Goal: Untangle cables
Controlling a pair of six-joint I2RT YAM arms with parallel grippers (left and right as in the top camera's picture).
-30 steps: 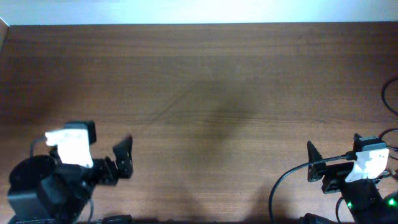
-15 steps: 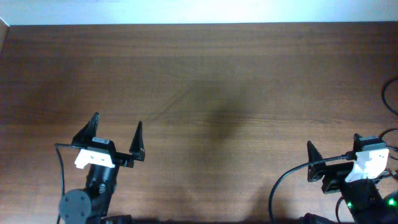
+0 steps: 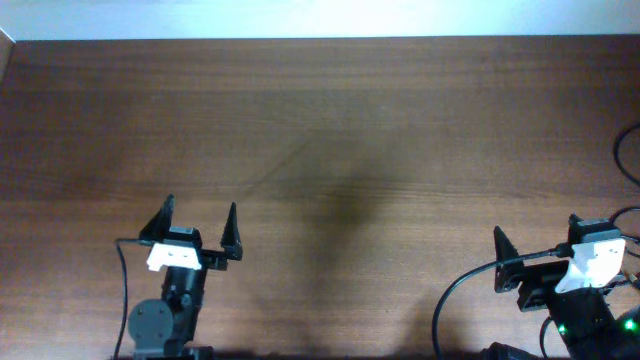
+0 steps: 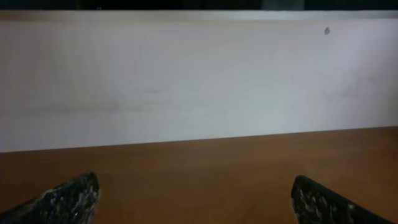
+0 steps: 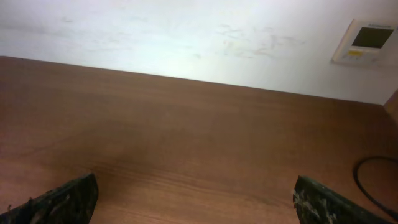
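Observation:
No tangled cable bundle shows in any view; the cables in view are loose. My left gripper (image 3: 200, 210) is open and empty at the front left of the brown wooden table (image 3: 330, 130), with its fingers pointing toward the far edge. In the left wrist view (image 4: 196, 202) its two fingertips are wide apart over bare wood. My right gripper (image 3: 503, 262) sits at the front right. It is open and empty in the right wrist view (image 5: 196, 199).
A thick black wire (image 3: 625, 150) loops at the table's right edge and also shows in the right wrist view (image 5: 373, 180). A white wall (image 4: 199, 74) stands behind the table's far edge. It carries a small white wall panel (image 5: 367, 40).
My left arm has swung round from lying sideways to pointing at the far edge and shifted slightly right, with its jaws open. The right arm has not moved.

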